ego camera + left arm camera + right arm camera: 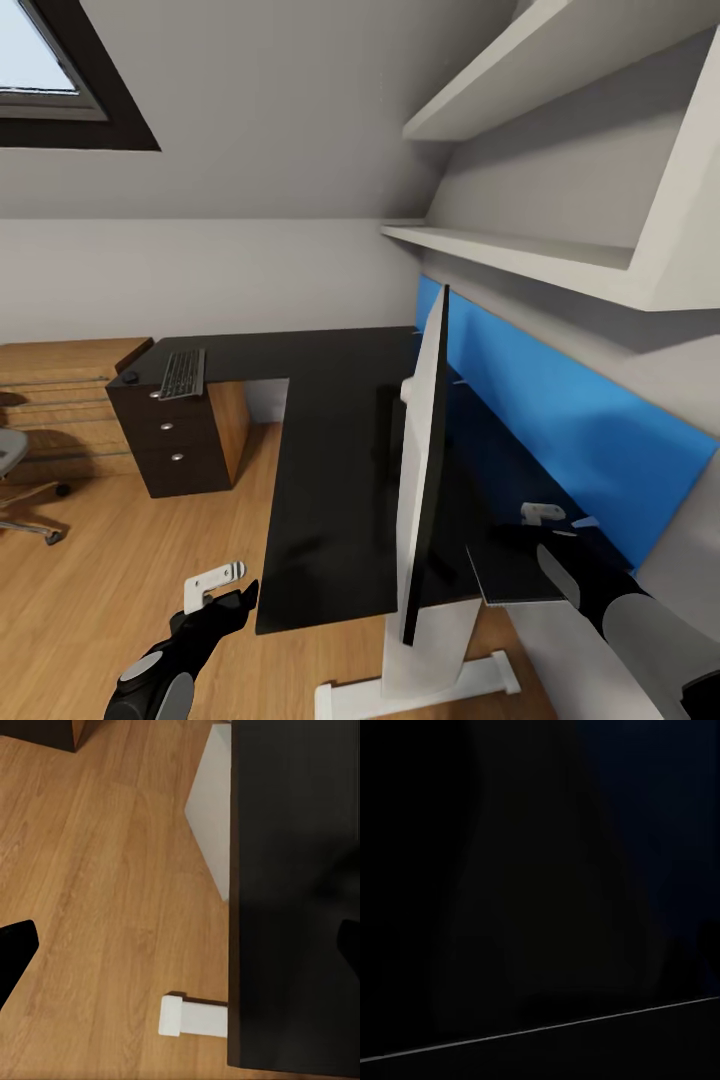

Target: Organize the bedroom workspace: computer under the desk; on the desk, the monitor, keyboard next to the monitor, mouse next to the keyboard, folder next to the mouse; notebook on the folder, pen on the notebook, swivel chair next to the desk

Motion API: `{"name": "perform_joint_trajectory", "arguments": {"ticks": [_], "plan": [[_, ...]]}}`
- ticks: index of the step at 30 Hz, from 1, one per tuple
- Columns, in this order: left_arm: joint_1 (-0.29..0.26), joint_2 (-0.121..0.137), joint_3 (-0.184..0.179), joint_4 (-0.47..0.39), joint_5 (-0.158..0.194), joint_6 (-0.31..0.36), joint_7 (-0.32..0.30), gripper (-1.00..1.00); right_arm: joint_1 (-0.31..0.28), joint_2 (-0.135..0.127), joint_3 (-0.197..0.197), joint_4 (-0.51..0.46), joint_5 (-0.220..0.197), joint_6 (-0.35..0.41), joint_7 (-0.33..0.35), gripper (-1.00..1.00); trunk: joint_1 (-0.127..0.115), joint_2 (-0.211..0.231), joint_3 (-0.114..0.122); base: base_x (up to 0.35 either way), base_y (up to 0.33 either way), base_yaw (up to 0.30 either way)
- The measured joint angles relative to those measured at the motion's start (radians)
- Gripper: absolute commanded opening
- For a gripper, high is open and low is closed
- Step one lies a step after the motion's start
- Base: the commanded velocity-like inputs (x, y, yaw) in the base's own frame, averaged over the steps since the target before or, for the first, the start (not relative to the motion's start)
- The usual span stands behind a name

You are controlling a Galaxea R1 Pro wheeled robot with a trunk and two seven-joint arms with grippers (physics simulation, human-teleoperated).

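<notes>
Left pincer (222,590) hangs low over the wood floor (120,560), just left of the near end of the desk (330,480). In the left wrist view its two dark fingertips (15,945) stand wide apart with nothing between them: open, empty. Right pincer (545,515): arm reaches in behind the monitor (425,460), near the blue panel (560,410); white parts show at the tip, but whether it is open or closed cannot be told. Right wrist view is almost wholly dark.

Monitor stands on the desk, seen edge-on, white back to the left, near the desk's near end. Keyboard (182,373) lies on the far left wing of the desk, above the drawer unit (175,440), well apart from the monitor. Swivel chair (15,470) sits at the far left edge of the head view, well apart from the desk. Folder, notebook, pen, mouse: not identified.

Risks, judged:
- Right arm is close behind the screen; a sideways sweep could tip the monitor off the near edge.
- Right wrist camera is dark, so any grasp there is blind.
- Left pincer rising could catch the desk edge.
</notes>
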Motion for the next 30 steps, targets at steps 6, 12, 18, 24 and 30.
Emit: {"name": "perform_joint_trajectory", "arguments": {"ticks": [6,12,18,24,30], "plan": [[0.000,0.000,0.000,0.001,-0.002,0.000,0.000,1.00,0.001,-0.002,-0.001,-0.092,0.000,-0.033,-0.001,1.00,-0.023,0.042,0.019,0.000,0.000,0.000],[0.000,0.000,0.000,0.002,-0.003,0.000,0.000,1.00,0.002,-0.005,-0.004,-0.158,-0.003,-0.048,-0.002,1.00,-0.046,0.084,0.038,0.000,0.000,0.000],[0.000,0.000,0.000,0.002,-0.003,0.000,0.000,1.00,0.003,-0.006,-0.005,-0.179,-0.004,-0.049,-0.002,1.00,-0.069,0.126,0.056,0.000,0.000,0.000],[0.000,0.000,0.001,0.002,-0.003,0.000,0.000,1.00,0.003,-0.007,-0.005,-0.195,-0.006,-0.045,-0.002,1.00,-0.092,0.168,0.075,0.000,0.000,0.000],[0.000,0.001,0.008,0.002,-0.003,-0.001,0.000,1.00,0.015,-0.013,-0.007,-0.281,-0.052,-0.019,-0.003,1.00,-0.115,0.210,0.094,0.000,0.000,0.000]]}}
